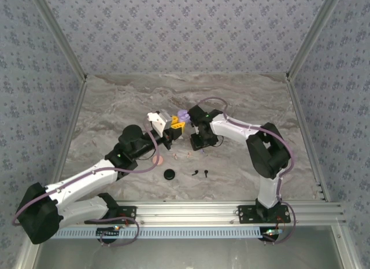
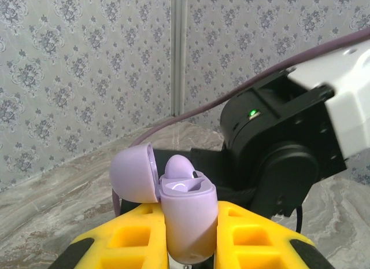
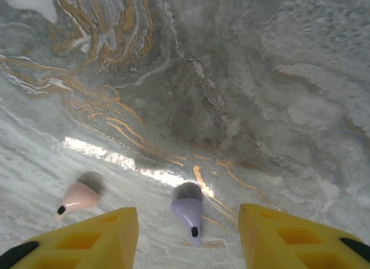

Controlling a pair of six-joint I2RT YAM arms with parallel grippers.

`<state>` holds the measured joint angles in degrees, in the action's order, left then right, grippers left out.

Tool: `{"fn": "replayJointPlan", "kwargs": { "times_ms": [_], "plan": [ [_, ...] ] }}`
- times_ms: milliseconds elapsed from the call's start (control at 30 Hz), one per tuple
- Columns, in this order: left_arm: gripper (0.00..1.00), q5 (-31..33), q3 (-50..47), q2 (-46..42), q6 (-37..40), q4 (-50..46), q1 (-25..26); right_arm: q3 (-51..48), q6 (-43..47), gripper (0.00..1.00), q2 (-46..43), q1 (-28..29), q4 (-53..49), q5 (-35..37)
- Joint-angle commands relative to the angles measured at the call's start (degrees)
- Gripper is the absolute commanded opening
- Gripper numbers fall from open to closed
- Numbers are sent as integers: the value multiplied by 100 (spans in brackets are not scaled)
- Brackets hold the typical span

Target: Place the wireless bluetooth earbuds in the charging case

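The left claw (image 1: 176,125) clamps the open lilac charging case (image 2: 188,220) with one earbud (image 2: 179,165) apparently seated, while the right claw (image 3: 187,228), apart, straddles the second lilac earbud (image 3: 187,209) on the worktop (image 3: 260,78) near that case.

Charging case (image 2: 188,223): lilac, lid and body alike. Lilac earbud (image 3: 188,214) and pale pink earbud (image 3: 78,196): each shows a black spot on the stem. Right-gripper fingers (image 3: 92,237): yellow, black patches. Table (image 3: 260,78): grey marble, ochre veins. Walls (image 2: 69,78): grey-blue, repeating floral print.
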<state>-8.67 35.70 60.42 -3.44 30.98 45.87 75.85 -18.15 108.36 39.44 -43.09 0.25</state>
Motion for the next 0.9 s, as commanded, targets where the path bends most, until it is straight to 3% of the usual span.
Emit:
{"fn": "replayJointPlan", "kwargs": {
  "times_ms": [0,200,867],
  "plan": [
    [0,80,-14,-136,58,61,36,227,111,49,221,59,-377,184],
    [0,88,-12,-136,59,51,29,316,125,47,466,105,-428,162],
    [0,80,8,-83,63,55,35,342,140,25,671,123,-501,25]
  ]
}}
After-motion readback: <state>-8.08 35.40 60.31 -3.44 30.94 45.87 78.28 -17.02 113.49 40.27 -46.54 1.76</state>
